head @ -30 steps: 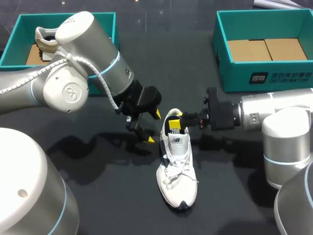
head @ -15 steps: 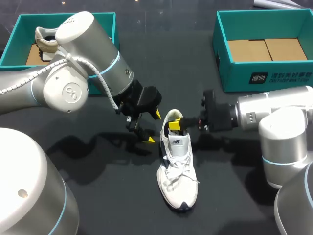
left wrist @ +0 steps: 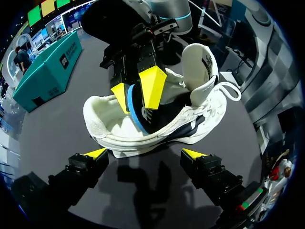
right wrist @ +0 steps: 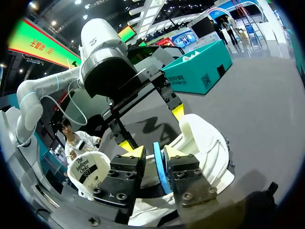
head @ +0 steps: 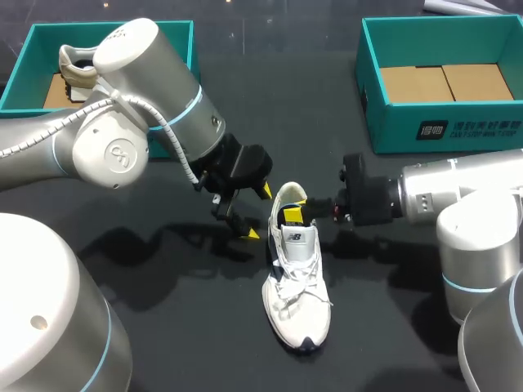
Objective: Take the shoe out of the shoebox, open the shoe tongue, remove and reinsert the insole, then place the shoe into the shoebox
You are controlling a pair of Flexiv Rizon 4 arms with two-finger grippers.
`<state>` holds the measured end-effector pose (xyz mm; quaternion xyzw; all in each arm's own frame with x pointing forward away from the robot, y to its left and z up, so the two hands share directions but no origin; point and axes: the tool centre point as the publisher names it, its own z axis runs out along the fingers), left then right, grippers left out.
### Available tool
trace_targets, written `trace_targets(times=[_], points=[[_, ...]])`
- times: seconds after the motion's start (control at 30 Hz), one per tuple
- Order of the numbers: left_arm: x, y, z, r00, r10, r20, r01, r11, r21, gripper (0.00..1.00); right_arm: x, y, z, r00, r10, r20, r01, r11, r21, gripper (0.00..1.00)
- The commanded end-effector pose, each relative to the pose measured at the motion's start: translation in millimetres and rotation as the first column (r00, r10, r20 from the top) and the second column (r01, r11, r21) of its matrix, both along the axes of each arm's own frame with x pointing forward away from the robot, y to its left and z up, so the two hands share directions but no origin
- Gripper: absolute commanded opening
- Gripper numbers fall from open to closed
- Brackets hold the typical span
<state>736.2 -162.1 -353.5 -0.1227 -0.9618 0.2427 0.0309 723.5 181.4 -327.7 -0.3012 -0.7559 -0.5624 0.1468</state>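
the insole (right wrist: 159, 166) is mostly hidden inside the shoe (head: 298, 286); the left shoebox (head: 23, 73) is partly covered by the left arm (head: 114, 147).

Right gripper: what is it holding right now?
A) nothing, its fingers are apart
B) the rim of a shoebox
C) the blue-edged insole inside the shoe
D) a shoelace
A: in the right wrist view the right gripper has a yellow-tipped finger on each side of the blue edge of the insole without gripping it, inside the heel opening of the white shoe.
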Motion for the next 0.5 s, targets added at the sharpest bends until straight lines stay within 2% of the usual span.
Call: trace_targets(times=[0.03,0.5], points=[[-2.4,6.2,5.2,1.000,0.003,0.008,-0.003,1.000,0.001,1.00,-0.2,-0.9,4.0,1.000,0.000,-0.002,0.000,1.000,-0.014,0.34],[-6.4,19.6,17.8,0.998,-0.056,0.031,0.057,0.998,-0.030,1.00,5.9,-16.5,8.5,1.000,-0.017,-0.014,0.017,0.999,-0.046,0.36]])
